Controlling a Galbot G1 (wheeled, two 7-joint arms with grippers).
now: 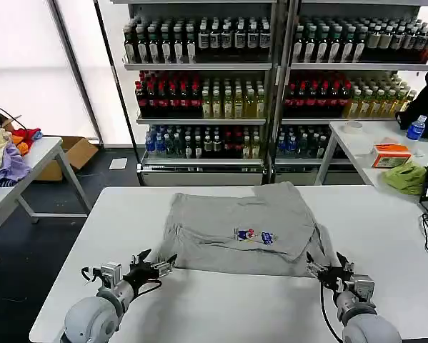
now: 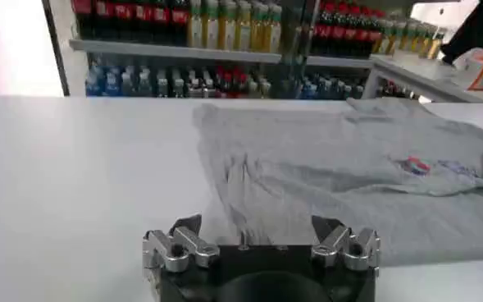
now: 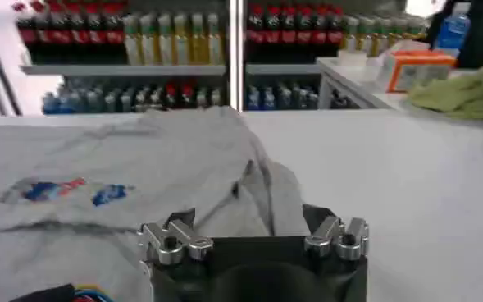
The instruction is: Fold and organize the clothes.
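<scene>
- Left gripper [image 1: 156, 266], lower left of the head view: arm reaching forward low, fingers spread apart.
- Right gripper [image 1: 330, 267], lower right: arm likewise extended, fingers spread apart, holding nothing.

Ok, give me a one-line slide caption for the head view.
Both open grippers, left and right, poised at the grey shirt's near corners on the white table.

Premises present as a mock shop used for testing: stocked drink shelves [image 1: 271, 78] stand behind a white work table [image 1: 385, 229], cardboard box [image 1: 74, 153] left of the shelves.
</scene>
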